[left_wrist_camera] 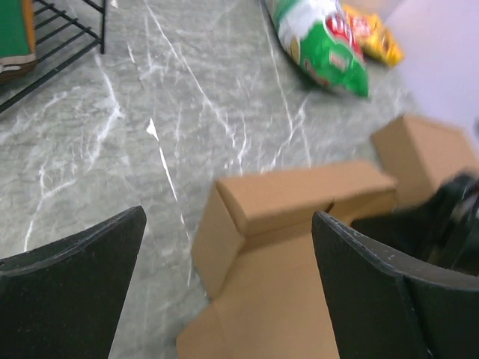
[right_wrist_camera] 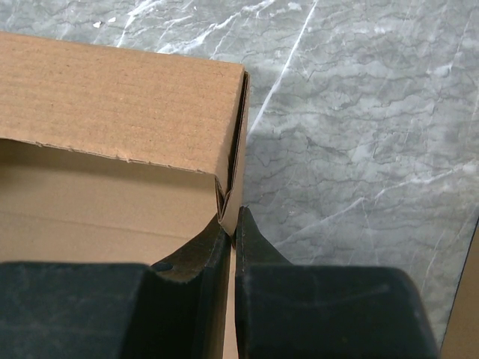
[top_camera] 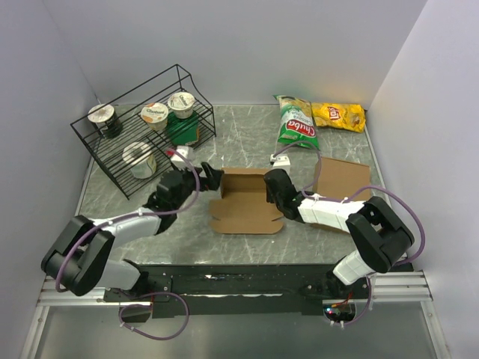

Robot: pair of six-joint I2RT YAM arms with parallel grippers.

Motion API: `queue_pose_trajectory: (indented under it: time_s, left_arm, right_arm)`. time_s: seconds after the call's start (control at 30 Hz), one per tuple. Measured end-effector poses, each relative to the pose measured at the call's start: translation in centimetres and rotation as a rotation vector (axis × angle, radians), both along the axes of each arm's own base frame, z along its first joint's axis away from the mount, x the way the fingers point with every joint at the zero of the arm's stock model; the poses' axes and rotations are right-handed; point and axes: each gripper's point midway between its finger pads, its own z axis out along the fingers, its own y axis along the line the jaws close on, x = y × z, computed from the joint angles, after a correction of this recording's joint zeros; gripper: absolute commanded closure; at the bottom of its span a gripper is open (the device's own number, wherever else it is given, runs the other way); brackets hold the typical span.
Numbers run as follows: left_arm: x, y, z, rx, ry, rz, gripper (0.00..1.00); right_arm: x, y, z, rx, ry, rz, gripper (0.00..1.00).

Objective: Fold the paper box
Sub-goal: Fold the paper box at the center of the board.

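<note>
- A grey marble-patterned tabletop (top_camera: 239, 146), seen from above, with two robot arms reaching in from the near edge.
- The paper box (top_camera: 241, 211) sits in the middle of the tabletop between the two arms. It is brown cardboard and partly folded: the rear wall stands upright, while the front panel with its notched tabs lies flat towards the arms.
- The left pincer (top_camera: 210, 179) is just beside the box's rear left corner. Its fingers (left_wrist_camera: 82, 262) are spread wide and grip nothing. In its wrist view that corner shows between them, apart from both.
- The right pincer (right_wrist_camera: 233, 221) is closed tightly on the box's right side wall. It pinches the thin cardboard edge just below the corner where the side wall meets the rear wall.
- A black wire rack (top_camera: 142, 153) stands at the far left, holding several lidded cups (top_camera: 155, 114).
- A green chip bag (top_camera: 296, 124) and a yellow chip bag (top_camera: 338, 115) lie side by side at the far right.
- A plain cardboard slab (top_camera: 343, 178) lies near the right arm, apart from the box.
</note>
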Motion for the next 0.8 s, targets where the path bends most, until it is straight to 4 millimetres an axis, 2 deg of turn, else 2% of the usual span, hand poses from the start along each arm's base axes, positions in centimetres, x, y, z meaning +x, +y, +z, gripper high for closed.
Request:
queue_pose_trajectory:
  time_s: [0.13,0.27,0.33,0.4,0.53,0.8]
  left_arm:
    - [1.8,0.8,1.3,-0.095,0.061,0.017,0.02]
    - [3.1,-0.8,1.9,-0.188,0.134,-0.026,0.08]
    - [3.4,-1.5,0.8,-0.215,0.185,-0.049,0.13]
    - [3.3,-2.1,-1.4,-0.233,0.262,-0.069,0.20]
    - [2.8,-2.9,-5.4,-0.255,0.402,-0.089,0.24]
    - [2.6,-3.7,-5.2,-0.338,0.428,-0.121,0.41]
  right_arm:
    - [-0.1,0.1,-0.1,-0.008,-0.013,0.006,1.00]
    - [-0.1,0.3,-0.2,-0.026,-0.032,0.006,1.00]
    - [-0.2,0.3,-0.2,-0.038,-0.042,0.004,1.00]
    - [-0.2,0.4,-0.2,-0.044,-0.048,0.002,1.00]
    - [-0.3,0.5,-0.2,-0.053,-0.054,-0.002,1.00]
    - [-0.3,0.5,-0.3,-0.063,-0.059,-0.008,1.00]
